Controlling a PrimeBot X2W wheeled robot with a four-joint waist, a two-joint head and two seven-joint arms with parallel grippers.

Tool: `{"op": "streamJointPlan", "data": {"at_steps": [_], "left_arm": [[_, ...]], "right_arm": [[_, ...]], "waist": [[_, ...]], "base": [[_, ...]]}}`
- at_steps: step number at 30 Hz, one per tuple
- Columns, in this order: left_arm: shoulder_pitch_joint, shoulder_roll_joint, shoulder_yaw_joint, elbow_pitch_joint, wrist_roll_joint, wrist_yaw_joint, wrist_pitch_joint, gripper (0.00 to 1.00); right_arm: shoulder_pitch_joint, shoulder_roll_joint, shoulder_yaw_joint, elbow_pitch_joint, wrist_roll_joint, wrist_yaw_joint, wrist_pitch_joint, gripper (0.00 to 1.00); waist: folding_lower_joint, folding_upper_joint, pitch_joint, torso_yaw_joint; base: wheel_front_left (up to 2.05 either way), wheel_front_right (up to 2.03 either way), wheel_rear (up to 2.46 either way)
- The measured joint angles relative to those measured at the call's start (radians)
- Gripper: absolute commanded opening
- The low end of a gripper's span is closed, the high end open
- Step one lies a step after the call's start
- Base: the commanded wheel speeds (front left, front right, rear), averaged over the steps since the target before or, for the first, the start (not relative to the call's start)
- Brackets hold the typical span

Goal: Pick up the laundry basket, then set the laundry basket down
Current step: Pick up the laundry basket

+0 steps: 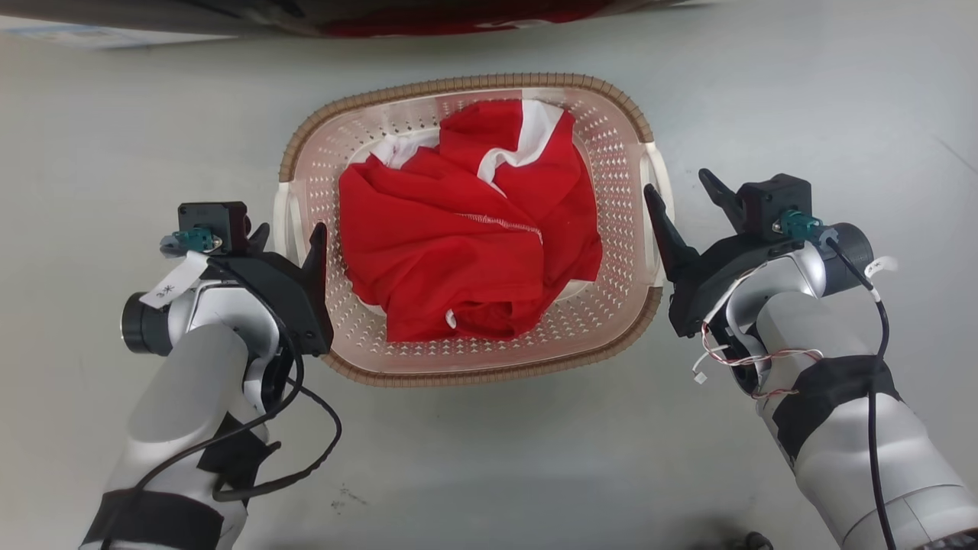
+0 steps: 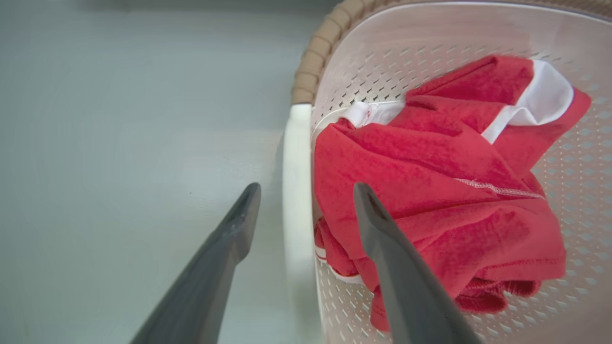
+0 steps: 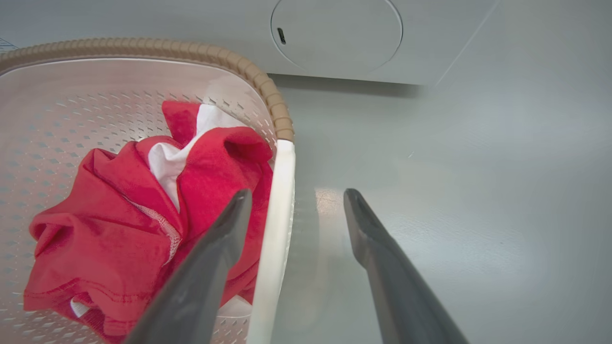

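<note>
My left gripper and right gripper, fingers spread and holding nothing, each straddle a side handle at mid-left and mid-right; the laundry basket lies lengthwise between them.

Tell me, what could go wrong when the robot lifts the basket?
1. Both grippers are open, straddling the white handles. If the left gripper or the right gripper closes badly or slips, the basket could tip.
2. The inner fingers sit close to the red cloth and might pinch it too.
</note>
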Motion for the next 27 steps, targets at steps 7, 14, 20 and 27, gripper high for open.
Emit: {"op": "streamJointPlan", "data": {"at_steps": [7, 14, 20, 27], "left_arm": [[-0.043, -0.004, -0.002, 0.049, 0.0, -0.008, -0.006, 1.0], [-0.083, -0.011, 0.006, 0.088, -0.004, -0.009, -0.023, 1.0], [-0.106, -0.036, 0.003, 0.119, -0.007, -0.023, -0.037, 0.0], [-0.126, -0.037, -0.001, 0.161, -0.008, -0.026, -0.043, 0.0]], "right_arm": [[-0.034, 0.009, 0.004, 0.043, 0.004, 0.009, -0.002, 1.0], [-0.075, 0.011, 0.007, 0.081, 0.008, 0.009, -0.012, 1.0], [-0.09, 0.033, 0.016, 0.105, 0.015, 0.017, -0.027, 0.0], [-0.105, 0.036, 0.021, 0.142, 0.033, 0.019, -0.037, 0.0]], "waist": [[0.0, 0.0001, 0.044, 0.002], [0.0, 0.0001, 0.081, 0.01], [-0.0003, -0.0001, 0.092, 0.015], [-0.0002, 0.0, 0.084, 0.015]], "base": [[0.0, 0.0, 0.0], [0.0, 0.0, 0.0], [0.0, 0.0, 0.0], [0.0, 0.0, 0.0]]}}
